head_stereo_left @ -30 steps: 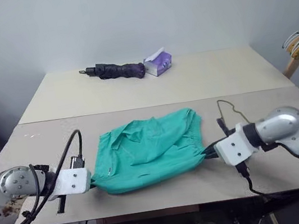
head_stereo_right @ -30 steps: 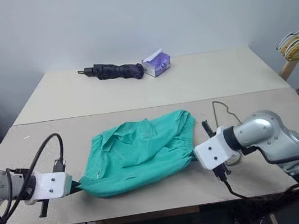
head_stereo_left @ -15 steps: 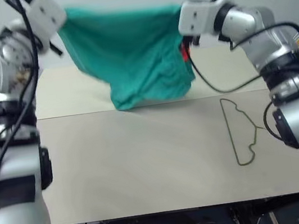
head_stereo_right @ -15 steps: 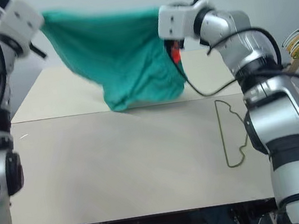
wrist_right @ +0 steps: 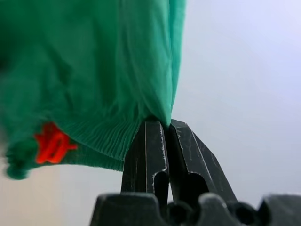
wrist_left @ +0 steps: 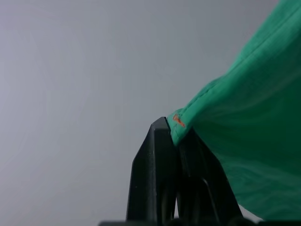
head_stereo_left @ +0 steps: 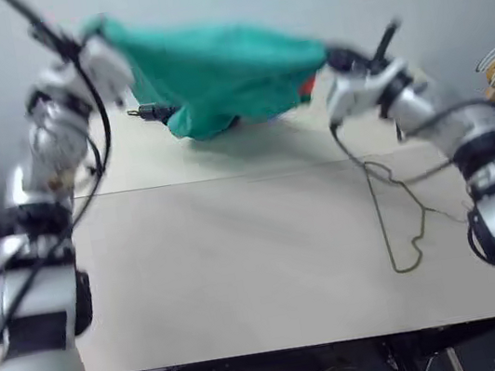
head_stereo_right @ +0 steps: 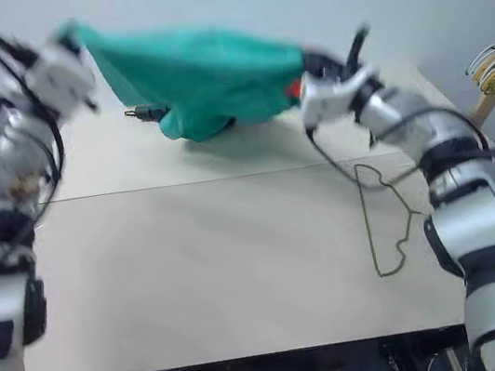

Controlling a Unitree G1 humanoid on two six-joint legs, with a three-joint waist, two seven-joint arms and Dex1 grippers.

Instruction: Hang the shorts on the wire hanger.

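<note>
A dark folded umbrella [head_stereo_left: 153, 115] lies on the surface [head_stereo_left: 241, 262] below the left hand [wrist_left: 175, 134]. Both hands, left and right hand [wrist_right: 167, 127], pinch the shorts [head_stereo_left: 221, 77] stretched between them in the air; the wire hanger [head_stereo_left: 399, 218] lies flat below the right hand.

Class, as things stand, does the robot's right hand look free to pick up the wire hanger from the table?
Probably not: the right hand is shut on a corner of the shorts, held up with the left hand. The wire hanger lies unobstructed below.
</note>
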